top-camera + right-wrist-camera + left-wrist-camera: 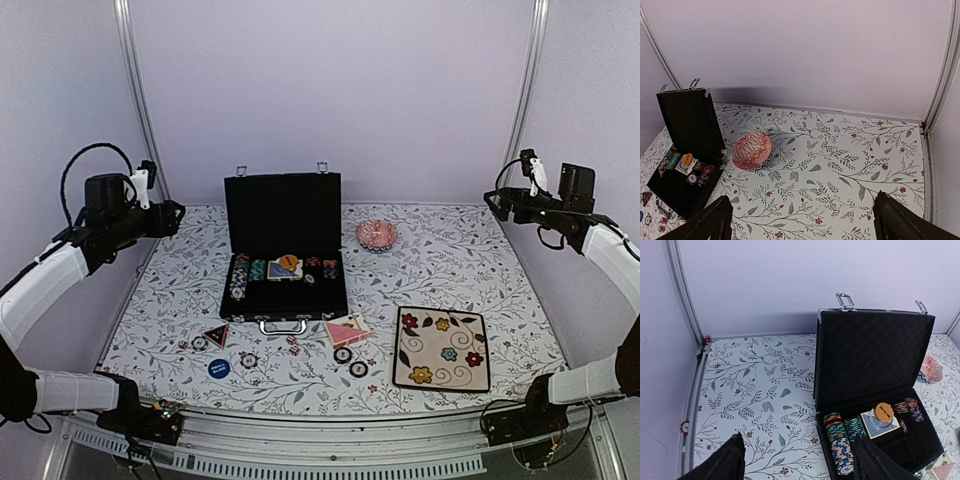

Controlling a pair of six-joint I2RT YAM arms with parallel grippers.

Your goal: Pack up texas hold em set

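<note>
my left gripper (176,213) and right gripper (492,200) hang open, empty, at 9 and 3 o'clock. the case (283,262) stands open at centre, loose chips (343,355) at its 6 o'clock; lying flat, they may skid off the table (480,260) under a pinch.

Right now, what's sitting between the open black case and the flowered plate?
In the top view, a pink card deck lies between the case and the plate, with two loose chips just nearer the arms.
</note>
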